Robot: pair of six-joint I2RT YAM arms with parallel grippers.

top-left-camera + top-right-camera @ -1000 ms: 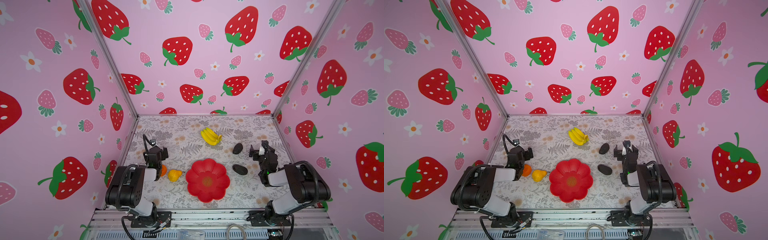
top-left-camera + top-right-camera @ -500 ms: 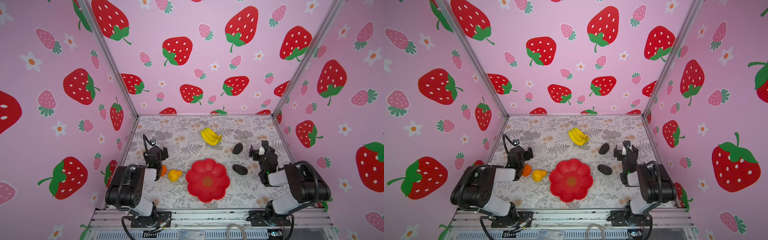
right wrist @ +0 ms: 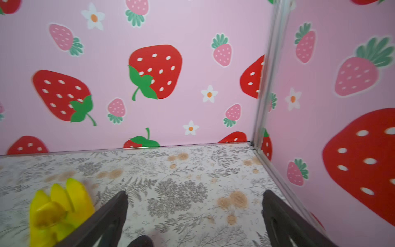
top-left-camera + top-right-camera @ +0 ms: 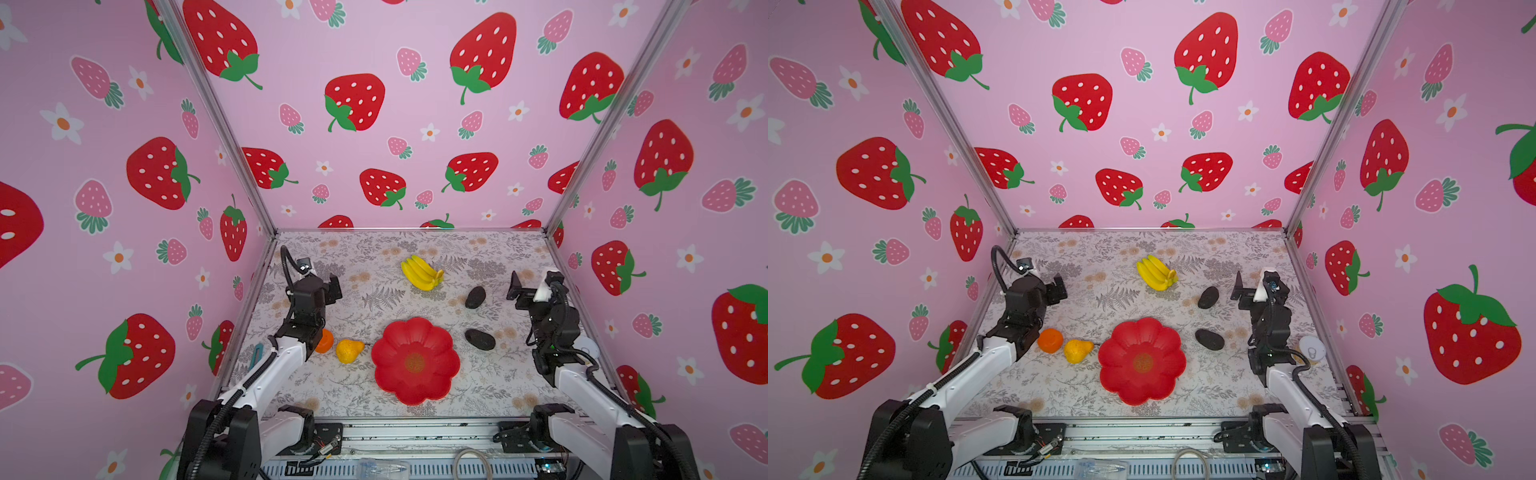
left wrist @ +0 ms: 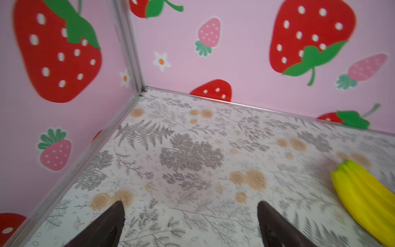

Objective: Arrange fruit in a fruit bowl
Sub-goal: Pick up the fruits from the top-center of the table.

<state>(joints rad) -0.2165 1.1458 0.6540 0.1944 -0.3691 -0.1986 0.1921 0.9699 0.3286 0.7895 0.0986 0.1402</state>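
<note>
Compared with one second ago, both arms have visibly moved, unfolding to reach over the table, but every fruit lies where it was, so the arranging has not really begun. The red flower-shaped fruit bowl [image 4: 392,347] sits empty near the front middle of the floral table [image 4: 374,301]. The left gripper [image 4: 333,286] hovers above the table with its jaws wide apart and has hold of nothing. The right gripper [image 4: 516,286] is the same, fully spread and empty, as both wrist views also show. The orange [image 4: 326,340] and the bumpy pear [image 4: 348,350] lie just beside each other on the left of the bowl, the orange partly hidden by the left arm. The nearer avocado [image 4: 480,339] lies near the bowl's right side, and the farther avocado [image 4: 475,297] is a little behind it, both close to the right arm. The banana bunch [image 4: 422,274] rests behind the bowl, apart from it. In my judgement, each arm must first come down over its nearest fruit.
</note>
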